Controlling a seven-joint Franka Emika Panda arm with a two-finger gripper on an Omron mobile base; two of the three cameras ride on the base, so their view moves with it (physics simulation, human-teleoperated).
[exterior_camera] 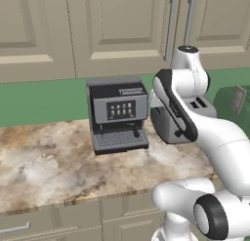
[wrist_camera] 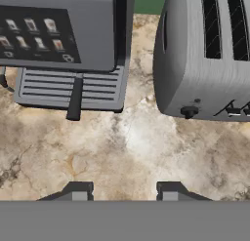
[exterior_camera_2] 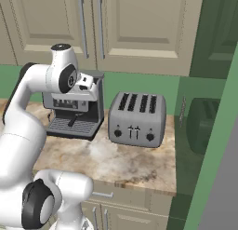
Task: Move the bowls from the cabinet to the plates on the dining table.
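The beige cabinet (exterior_camera: 117, 25) hangs above the counter, its raised-panel doors (exterior_camera_2: 139, 19) shut and their long silver handles (exterior_camera_2: 100, 26) side by side. The bowls are hidden. The plates and the dining table are out of view. My gripper (wrist_camera: 123, 192) hovers over the marbled counter (wrist_camera: 132, 147), pointing down at the gap between the coffee machine and the toaster. Its two fingertips (wrist_camera: 78, 191) stand apart with nothing between them, so it is open. The arm's wrist reaches up to the lower ends of the cabinet handles (exterior_camera: 169, 28).
A grey coffee machine (exterior_camera: 118, 113) stands on the counter, with a silver toaster (exterior_camera_2: 137, 118) to its right. Drawer fronts (exterior_camera: 29, 225) run under the counter edge. A green wall (exterior_camera_2: 218, 108) closes the right side.
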